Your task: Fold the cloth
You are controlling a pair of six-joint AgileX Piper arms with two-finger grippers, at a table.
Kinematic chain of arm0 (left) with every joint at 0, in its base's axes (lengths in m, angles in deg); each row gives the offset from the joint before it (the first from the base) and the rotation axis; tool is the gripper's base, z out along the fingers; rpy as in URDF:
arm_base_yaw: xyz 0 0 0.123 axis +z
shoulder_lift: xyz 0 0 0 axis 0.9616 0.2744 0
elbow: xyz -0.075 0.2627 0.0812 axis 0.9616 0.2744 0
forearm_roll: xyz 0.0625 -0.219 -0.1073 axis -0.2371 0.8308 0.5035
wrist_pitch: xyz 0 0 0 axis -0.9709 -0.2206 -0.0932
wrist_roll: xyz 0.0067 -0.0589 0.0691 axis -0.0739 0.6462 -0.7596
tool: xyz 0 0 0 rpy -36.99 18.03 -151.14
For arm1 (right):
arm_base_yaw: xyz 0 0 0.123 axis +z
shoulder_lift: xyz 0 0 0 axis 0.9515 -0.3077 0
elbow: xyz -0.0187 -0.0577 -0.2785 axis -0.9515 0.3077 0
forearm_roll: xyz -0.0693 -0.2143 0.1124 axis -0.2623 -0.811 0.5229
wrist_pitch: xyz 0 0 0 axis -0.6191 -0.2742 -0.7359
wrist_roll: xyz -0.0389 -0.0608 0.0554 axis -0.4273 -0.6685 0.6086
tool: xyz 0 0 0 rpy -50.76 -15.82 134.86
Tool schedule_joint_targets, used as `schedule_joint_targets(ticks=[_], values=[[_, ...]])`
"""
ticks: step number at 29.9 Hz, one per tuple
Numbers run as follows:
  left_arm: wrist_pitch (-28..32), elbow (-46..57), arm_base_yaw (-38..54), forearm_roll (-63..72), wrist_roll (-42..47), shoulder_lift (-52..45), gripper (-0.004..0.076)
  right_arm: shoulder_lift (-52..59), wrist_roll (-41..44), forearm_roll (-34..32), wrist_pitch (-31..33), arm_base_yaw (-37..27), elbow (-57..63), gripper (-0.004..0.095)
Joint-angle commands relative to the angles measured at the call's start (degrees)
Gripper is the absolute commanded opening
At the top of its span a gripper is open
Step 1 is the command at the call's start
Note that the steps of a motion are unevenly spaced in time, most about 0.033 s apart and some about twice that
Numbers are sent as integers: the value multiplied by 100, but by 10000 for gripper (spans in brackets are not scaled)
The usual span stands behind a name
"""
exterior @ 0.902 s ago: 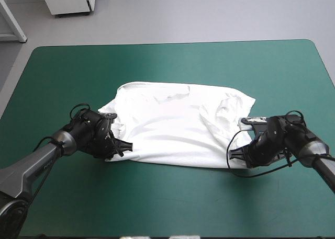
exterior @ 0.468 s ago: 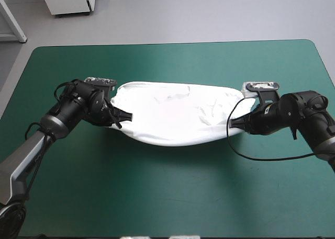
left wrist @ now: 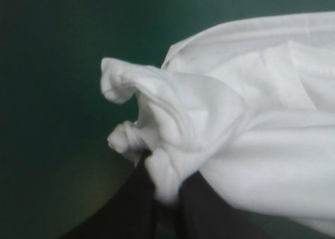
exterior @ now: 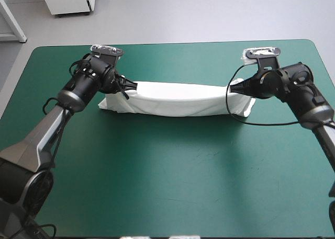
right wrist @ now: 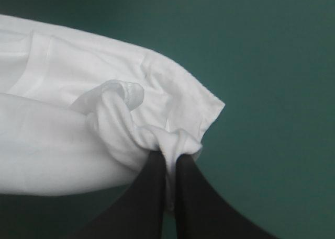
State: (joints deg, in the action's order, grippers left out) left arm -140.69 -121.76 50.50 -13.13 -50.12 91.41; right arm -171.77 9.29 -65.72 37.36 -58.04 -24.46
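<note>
T-shirt (exterior: 178, 99) doubled over since earlier, farther back, left claw (exterior: 133, 86) and right claw (exterior: 233, 89) clamped on ends

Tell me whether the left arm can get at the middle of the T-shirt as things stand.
Probably not yet: the left gripper is shut on one end of the T-shirt. Nothing covers the shirt's middle, so after letting go the way looks free.
</note>
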Motion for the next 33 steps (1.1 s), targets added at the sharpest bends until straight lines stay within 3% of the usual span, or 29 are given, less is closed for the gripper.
schedule_joint_targets(ticks=[1, 12, 27, 30, 33], values=[[215, -839, 73, -190, 18, 244, -9, -241, 62, -167, -352, -136, -581, -17], [-85, -2365, 586, 411, -367, 1708, -9, -1688, -177, 147, -342, -395, -1687, -17], [210, -2509, 586, 820, -616, 2500, -8, -2696, -293, 512, -285, -395, -2056, -11], [223, -2609, 586, 820, -956, 2500, 48, -2680, -466, 681, -102, -395, -2177, 77], [-20, -2864, 586, 905, -1117, 2500, 187, -2680, -904, 1154, 386, -420, -2487, 234]])
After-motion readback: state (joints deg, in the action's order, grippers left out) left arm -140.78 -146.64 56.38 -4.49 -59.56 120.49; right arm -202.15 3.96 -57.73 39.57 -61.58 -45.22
